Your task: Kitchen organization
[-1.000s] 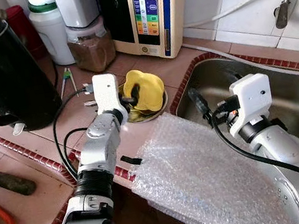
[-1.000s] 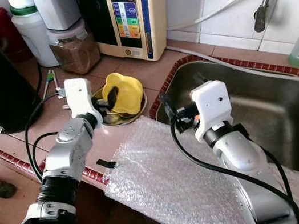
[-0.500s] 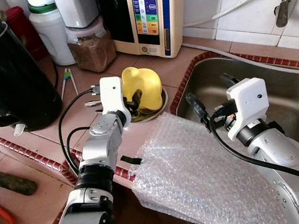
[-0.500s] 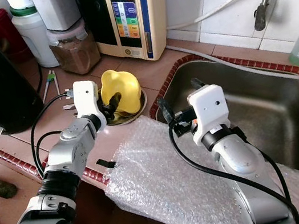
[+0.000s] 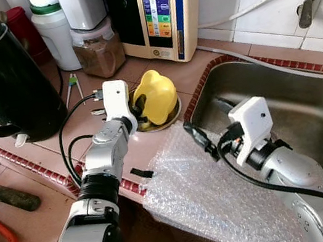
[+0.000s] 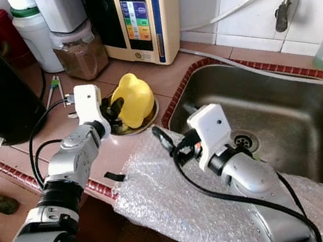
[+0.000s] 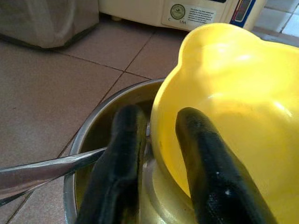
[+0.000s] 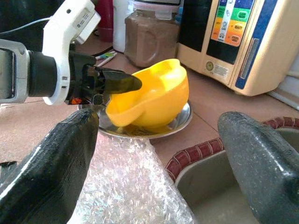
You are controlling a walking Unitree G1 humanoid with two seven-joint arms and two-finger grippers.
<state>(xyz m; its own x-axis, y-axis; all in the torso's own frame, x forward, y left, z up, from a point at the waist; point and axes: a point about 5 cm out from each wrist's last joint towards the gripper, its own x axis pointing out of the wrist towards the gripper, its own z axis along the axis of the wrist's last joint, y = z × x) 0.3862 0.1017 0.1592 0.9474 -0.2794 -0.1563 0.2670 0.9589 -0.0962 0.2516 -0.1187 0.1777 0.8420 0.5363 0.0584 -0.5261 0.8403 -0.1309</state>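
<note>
Left pincer (image 5: 138,107): you have it pinching the rim of the glossy yellow plastic bowl (image 5: 156,98), which has tipped up on edge in the shallow steel dish (image 8: 180,122) near the tabletop's sink-side edge, so the lift looks begun. Your right pincer (image 6: 167,145), fingers spread wide, has moved from over the steel sink (image 6: 312,125) to above the sink-side edge of the crinkly bubble wrap (image 5: 224,191) draped over the tabletop's front edge.
</note>
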